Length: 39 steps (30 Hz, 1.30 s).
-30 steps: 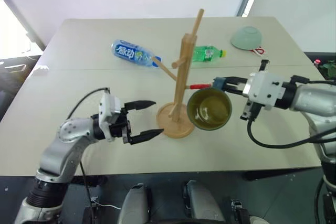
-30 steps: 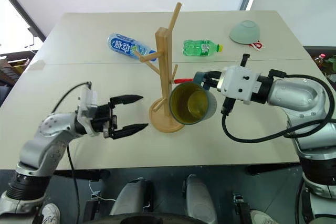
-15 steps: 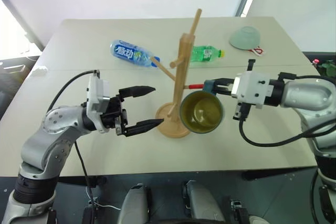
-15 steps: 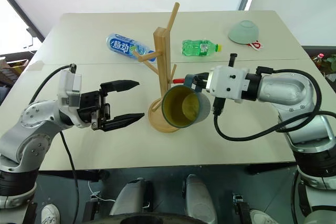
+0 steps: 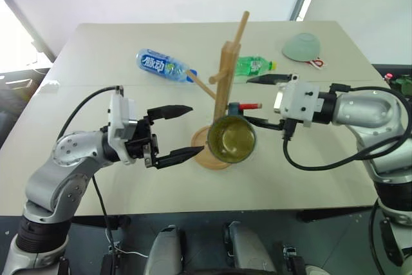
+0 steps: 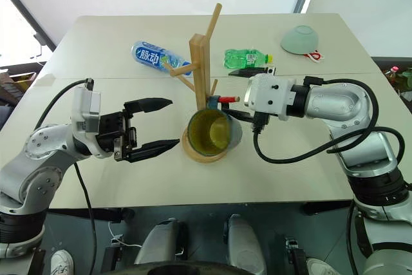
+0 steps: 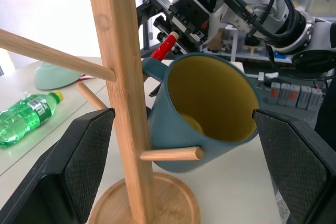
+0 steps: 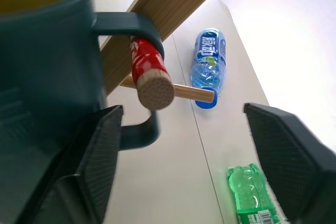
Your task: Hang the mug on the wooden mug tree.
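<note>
On a pale counter (image 5: 96, 62), a dark blue mug (image 5: 230, 140) with a yellow-green inside hangs by its handle on the red-tipped peg (image 5: 248, 105) of the wooden mug tree (image 5: 222, 94), at the post's 4 o'clock. The right gripper (image 5: 262, 100), at the mug's 2 o'clock, has its fingers spread wide and holds nothing. The left gripper (image 5: 183, 132), at the mug's 9 o'clock, is also wide open and empty.
</note>
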Each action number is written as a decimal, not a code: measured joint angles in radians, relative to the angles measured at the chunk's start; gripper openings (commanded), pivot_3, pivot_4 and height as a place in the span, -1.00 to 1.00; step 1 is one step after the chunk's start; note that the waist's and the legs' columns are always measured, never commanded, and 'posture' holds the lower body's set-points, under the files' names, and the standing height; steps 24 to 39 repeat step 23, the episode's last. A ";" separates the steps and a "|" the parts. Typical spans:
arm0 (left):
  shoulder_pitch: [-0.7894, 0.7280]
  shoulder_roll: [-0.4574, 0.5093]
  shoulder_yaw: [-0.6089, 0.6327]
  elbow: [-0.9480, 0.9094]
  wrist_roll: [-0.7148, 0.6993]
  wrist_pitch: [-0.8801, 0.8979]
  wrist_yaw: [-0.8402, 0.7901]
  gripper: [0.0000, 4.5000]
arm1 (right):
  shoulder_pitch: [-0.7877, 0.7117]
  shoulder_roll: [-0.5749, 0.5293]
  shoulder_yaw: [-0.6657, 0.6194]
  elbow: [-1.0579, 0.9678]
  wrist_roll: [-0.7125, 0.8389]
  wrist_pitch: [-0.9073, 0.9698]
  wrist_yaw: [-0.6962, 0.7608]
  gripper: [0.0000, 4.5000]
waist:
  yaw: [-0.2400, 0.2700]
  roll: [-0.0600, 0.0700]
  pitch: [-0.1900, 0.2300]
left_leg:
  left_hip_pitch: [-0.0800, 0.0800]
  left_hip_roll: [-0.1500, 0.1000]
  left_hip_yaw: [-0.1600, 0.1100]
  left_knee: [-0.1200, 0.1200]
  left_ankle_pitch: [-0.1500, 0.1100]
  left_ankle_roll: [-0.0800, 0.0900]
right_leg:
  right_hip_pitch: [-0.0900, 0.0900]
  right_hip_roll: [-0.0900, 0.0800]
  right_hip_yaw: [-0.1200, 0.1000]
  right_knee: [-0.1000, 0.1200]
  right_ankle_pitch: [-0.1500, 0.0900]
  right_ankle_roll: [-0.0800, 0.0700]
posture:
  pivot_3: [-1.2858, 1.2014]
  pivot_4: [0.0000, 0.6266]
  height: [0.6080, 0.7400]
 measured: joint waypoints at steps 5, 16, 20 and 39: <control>0.003 -0.021 0.000 0.029 0.035 -0.002 0.052 1.00 | 0.029 -0.034 -0.131 -0.021 0.084 0.077 0.000 0.60 | 0.002 0.000 0.000 | 0.001 0.000 -0.001 0.000 0.000 0.000 | 0.001 0.000 0.000 0.000 0.000 0.000 | 0.03 -0.52 1.00; 0.154 -0.229 0.061 0.335 0.317 -0.174 0.392 1.00 | 0.427 0.299 -0.381 0.195 0.252 0.123 -0.179 0.60 | -0.003 -0.003 -0.002 | 0.004 0.000 0.000 0.000 0.000 0.000 | 0.003 0.000 0.001 0.002 0.000 0.000 | 0.03 -0.52 1.00; 0.165 -0.274 0.081 0.385 0.374 -0.228 0.473 1.00 | 0.441 0.387 -0.344 0.271 0.215 0.022 -0.228 0.60 | -0.003 -0.003 -0.002 | 0.004 0.001 0.000 0.001 0.000 0.000 | 0.003 0.000 0.001 0.004 0.000 0.000 | 0.03 -0.52 1.00; 0.166 -0.274 0.090 0.399 0.381 -0.240 0.488 1.00 | 0.433 0.404 -0.325 0.320 0.202 -0.022 -0.240 0.60 | -0.002 -0.003 -0.002 | 0.004 0.001 0.000 0.001 0.000 0.000 | 0.003 0.000 0.001 0.004 0.000 0.000 | 0.03 -0.52 1.00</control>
